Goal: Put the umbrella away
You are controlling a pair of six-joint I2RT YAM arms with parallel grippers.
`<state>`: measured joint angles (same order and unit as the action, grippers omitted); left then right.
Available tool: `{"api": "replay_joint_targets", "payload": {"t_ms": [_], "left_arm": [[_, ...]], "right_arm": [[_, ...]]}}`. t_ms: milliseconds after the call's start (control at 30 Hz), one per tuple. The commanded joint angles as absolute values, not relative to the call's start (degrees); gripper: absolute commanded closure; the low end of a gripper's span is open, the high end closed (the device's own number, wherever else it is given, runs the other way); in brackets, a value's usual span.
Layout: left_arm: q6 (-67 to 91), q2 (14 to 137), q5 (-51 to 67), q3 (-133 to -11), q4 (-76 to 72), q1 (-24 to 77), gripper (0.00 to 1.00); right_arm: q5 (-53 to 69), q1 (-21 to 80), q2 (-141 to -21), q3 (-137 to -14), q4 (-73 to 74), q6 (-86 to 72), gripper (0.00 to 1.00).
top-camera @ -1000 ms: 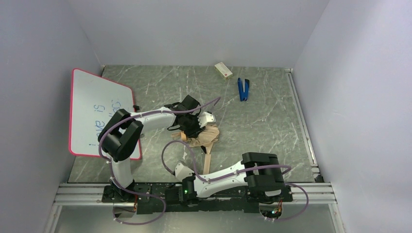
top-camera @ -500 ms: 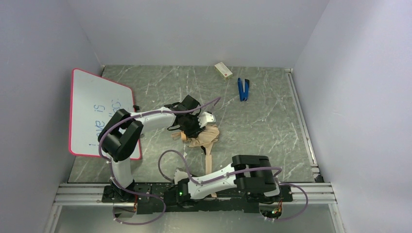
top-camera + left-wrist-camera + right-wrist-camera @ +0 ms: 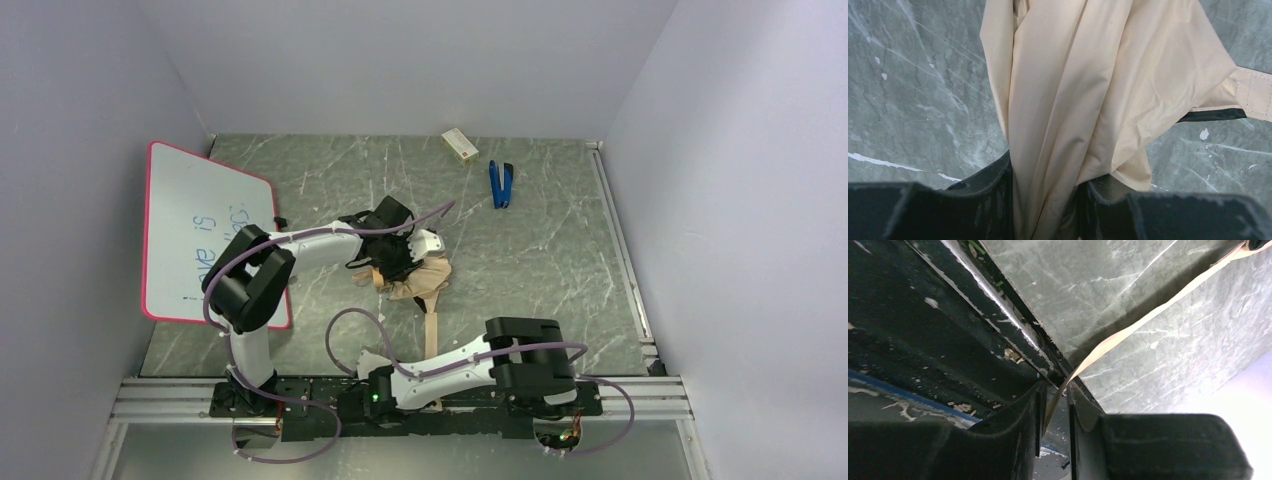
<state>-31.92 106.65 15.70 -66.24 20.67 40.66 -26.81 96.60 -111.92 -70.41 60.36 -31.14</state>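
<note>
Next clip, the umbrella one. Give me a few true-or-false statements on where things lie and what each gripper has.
1. The left gripper is clamped on the umbrella fabric. True.
2. The umbrella's strap passes between the fingers of the right gripper. True.
3. The whiteboard lies on the right side of the table. False: the whiteboard is on its left side.
4. The blue tool rests on the umbrella. False: the blue tool lies apart, near the far edge by a small box.

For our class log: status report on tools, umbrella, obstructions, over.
Left tool clamped on umbrella fabric. Right tool parted, strap in the gap. Umbrella bunched, not stowed. Nothing in the way.
</note>
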Motion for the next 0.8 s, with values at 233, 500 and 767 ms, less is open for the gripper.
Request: {"api": "replay_joint_targets", "payload": {"t_ms": [233, 500, 767], "left_arm": [[-34.4, 109.6, 7.8, -63.5, 19.8, 40.6, 0.95], [-34.4, 109.6, 7.6, -63.7, 19.8, 40.7, 0.95], [-34.7, 109.1, 7.7, -63.2, 19.1, 41.1, 0.95]], "right_arm": [[-26.8, 112.2, -104.5, -70.1, 54.5, -35.4, 0.59], [-36.5, 112.7, -92.8, -64.4, 48.6, -40.8, 0.44], [-43.5, 100.2, -66.4, -42.1, 27.5, -47.6, 0.3]]}}
